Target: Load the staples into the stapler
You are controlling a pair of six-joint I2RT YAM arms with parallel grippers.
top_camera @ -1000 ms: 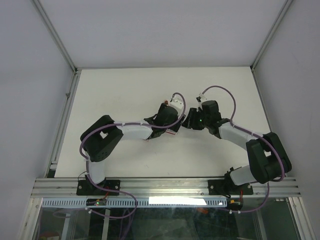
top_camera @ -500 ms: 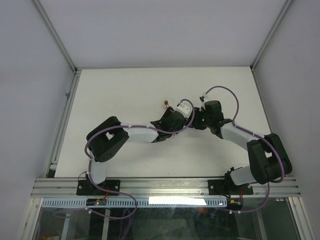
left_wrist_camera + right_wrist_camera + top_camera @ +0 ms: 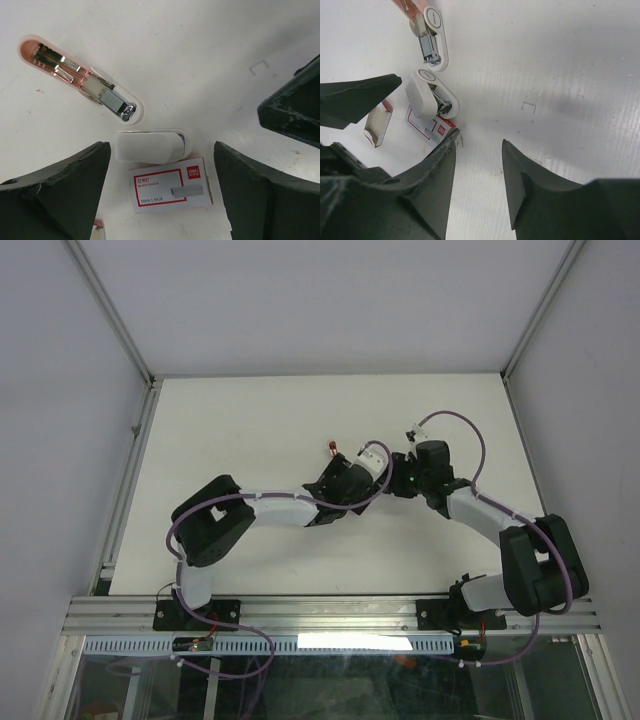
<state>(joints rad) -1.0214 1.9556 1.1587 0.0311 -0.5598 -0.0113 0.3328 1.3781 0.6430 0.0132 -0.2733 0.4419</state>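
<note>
The stapler [image 3: 80, 80] lies open on the white table, a pink shell with its metal channel facing up; it also shows in the right wrist view [image 3: 431, 37]. A white stapler part [image 3: 150, 145] lies just beside it. The red-and-white staple box [image 3: 170, 186] lies below that, between my left fingers [image 3: 60, 192]. The left gripper [image 3: 161, 150] is open and empty. The staples [image 3: 375, 129] show as a small grey rectangle on the front of the box [image 3: 427, 127]. The right gripper [image 3: 480, 137] is open and empty, its left fingertip by the box's corner.
A single loose staple [image 3: 259, 65] lies on the table to the right of the stapler, also in the right wrist view [image 3: 528, 106]. In the top view both wrists meet near the table's middle [image 3: 385, 475]. White walls stand on three sides.
The left wrist has shifted to the right, uncovering more of the stapler's reddish end. The right gripper has drawn slightly back to the right.
</note>
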